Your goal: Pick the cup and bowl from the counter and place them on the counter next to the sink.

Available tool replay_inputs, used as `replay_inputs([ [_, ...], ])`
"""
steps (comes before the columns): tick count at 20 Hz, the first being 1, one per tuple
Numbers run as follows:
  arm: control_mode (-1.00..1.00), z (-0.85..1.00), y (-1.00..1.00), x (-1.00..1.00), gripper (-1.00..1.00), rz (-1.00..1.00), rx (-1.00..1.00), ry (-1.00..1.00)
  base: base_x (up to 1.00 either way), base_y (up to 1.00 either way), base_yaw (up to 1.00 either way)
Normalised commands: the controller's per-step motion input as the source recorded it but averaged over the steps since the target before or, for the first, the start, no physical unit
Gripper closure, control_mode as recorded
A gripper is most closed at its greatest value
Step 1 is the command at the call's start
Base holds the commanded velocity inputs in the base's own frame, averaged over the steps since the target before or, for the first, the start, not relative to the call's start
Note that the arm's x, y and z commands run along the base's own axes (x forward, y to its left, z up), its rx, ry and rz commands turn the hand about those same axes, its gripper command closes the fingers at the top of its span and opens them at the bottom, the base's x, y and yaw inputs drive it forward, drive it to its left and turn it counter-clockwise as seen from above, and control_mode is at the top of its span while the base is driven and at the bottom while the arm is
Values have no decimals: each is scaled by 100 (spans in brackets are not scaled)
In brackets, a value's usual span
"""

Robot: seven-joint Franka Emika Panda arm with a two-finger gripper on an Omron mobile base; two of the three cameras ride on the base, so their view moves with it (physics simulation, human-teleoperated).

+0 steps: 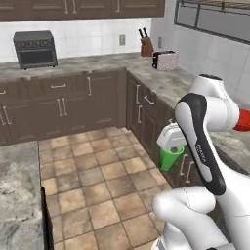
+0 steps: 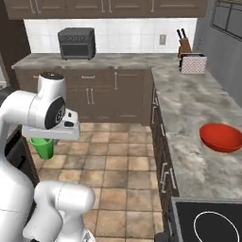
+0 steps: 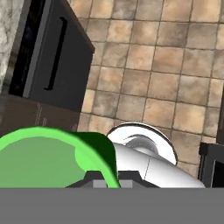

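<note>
My gripper (image 1: 171, 148) is shut on the cup (image 1: 170, 158), a small bright green tumbler that hangs over the tiled floor, off the counter (image 1: 163, 80). The right base view shows the cup (image 2: 43, 147) under the white hand, left of the counter (image 2: 189, 104). In the hand view the cup's green rim (image 3: 43, 164) sits against the gripper (image 3: 106, 178) at the bottom left. The bowl (image 2: 221, 137), wide and glossy red, rests on the counter near its right edge; a red sliver of the bowl (image 1: 242, 120) peeks from behind my arm. The sink is out of view.
A dark toaster oven (image 2: 76, 42), a knife block (image 2: 184, 43) and a toaster (image 2: 193, 63) stand along the back counter. A black stovetop (image 2: 208, 222) lies at the near right. A black appliance front (image 3: 48, 57) and stone counter (image 1: 17, 195) border the floor's left.
</note>
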Motion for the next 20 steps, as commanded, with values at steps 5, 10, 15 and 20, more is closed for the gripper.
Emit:
replay_inputs([
  [5,100,0,0,0,100,0,0,0,15,-28,92],
  [10,100,0,0,0,100,0,0,0,3,-43,88],
  [15,100,0,0,0,100,0,0,0,0,-59,83],
  [20,100,0,0,0,100,0,0,0,22,-55,83],
])
